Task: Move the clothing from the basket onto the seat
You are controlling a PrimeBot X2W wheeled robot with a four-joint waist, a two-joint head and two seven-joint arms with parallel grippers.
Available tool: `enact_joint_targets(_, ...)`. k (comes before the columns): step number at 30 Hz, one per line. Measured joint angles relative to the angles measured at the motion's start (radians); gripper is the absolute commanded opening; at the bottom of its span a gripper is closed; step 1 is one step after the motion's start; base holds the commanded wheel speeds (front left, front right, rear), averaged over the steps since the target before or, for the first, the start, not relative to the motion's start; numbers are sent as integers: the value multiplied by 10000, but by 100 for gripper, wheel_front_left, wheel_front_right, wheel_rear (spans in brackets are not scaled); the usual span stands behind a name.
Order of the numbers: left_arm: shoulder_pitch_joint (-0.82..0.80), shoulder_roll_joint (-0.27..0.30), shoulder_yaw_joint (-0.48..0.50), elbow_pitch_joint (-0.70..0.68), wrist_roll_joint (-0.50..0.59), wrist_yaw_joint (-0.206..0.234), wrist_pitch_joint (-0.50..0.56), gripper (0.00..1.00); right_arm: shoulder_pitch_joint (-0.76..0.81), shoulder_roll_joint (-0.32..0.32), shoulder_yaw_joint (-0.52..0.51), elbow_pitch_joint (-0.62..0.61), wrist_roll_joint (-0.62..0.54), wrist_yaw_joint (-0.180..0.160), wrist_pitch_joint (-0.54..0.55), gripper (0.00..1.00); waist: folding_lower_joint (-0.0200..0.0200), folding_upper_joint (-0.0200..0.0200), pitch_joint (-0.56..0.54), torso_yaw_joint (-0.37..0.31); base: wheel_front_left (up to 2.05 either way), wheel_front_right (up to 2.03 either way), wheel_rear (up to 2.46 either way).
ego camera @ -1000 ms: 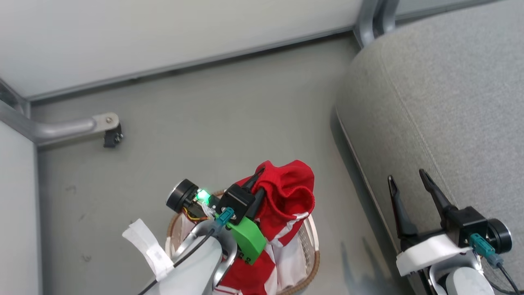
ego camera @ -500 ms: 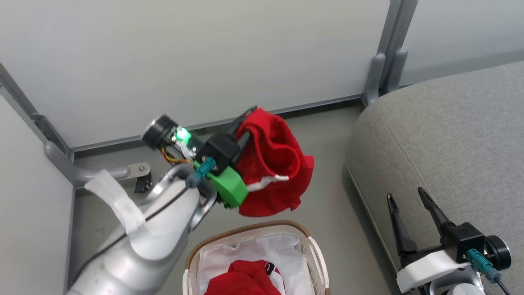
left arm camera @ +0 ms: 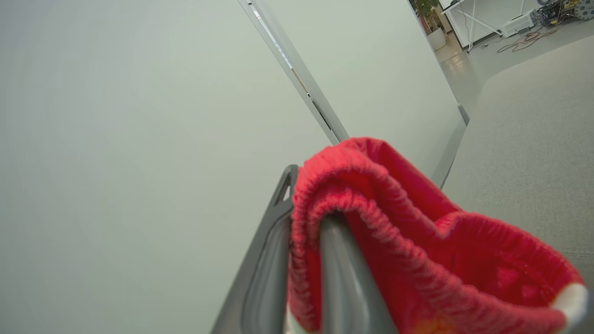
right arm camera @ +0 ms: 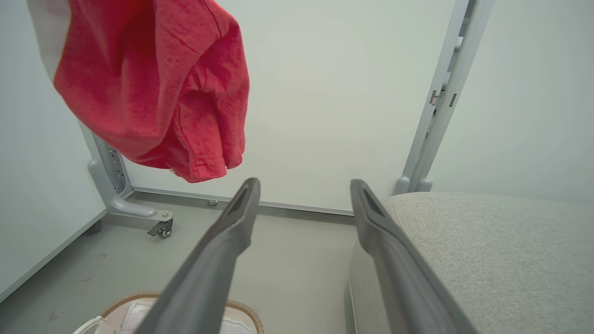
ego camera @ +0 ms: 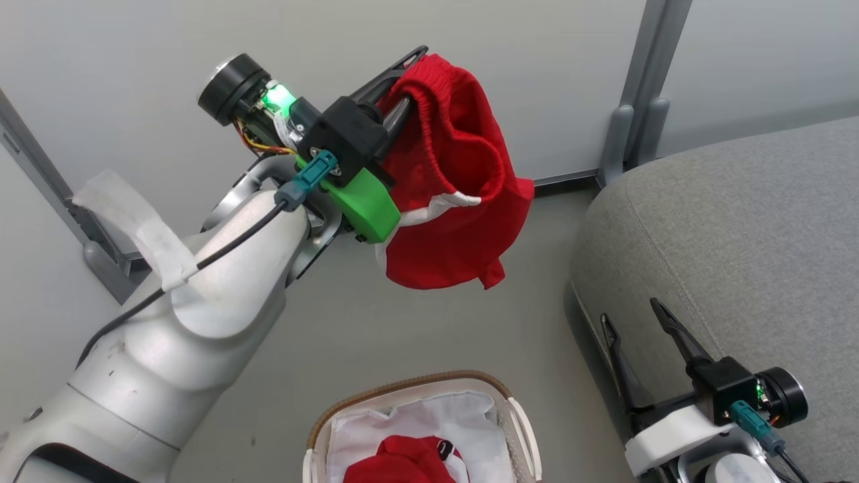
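The left hand (ego camera: 411, 74) is raised high in front of the pale partition panel (ego camera: 537, 80), its two dark fingers closed tight on the ribbed elastic waistband of the red shorts (ego camera: 456, 221). In the left wrist view one finger (left arm camera: 271, 250) lies outside the band and the other (left arm camera: 345, 283) sits inside the fold, with the red ribbing pinched between them. The shorts hang free below the grip, with white trim showing at the side and the leg hems dangling above the grey floor (ego camera: 376, 322), clear of both the basket (ego camera: 416, 389) and the seat (ego camera: 738, 235). The basket stands on the floor at the bottom of the head view, below the hanging shorts. Its brown woven rim frames a white cloth liner (ego camera: 429, 419) in which a second red garment (ego camera: 396, 466) lies bunched up. The grey upholstered seat fills the right side, just beside the basket, a seam running along its rounded edge. The right hand (ego camera: 631, 310) rests low over the seat's near edge, its fingers spread wide apart with nothing between them. In the right wrist view the shorts (right arm camera: 153, 88) hang up and to the left of those open fingers.
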Motion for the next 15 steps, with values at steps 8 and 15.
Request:
enact_joint_targets(8, -569, -63, -512, -169, -341, 0, 13, 0, -668, -2, 453, 259, -339, 0, -2, 100, 0, 0, -80, 109, 0, 0, 0)
enact_joint_targets(15, -1001, -255, -1114, -546, -830, -2, 77, 0, -1746, -6, 1093, 1864, -802, 2, -12, 100, 0, 0, -144, 448, 0, 0, 0)
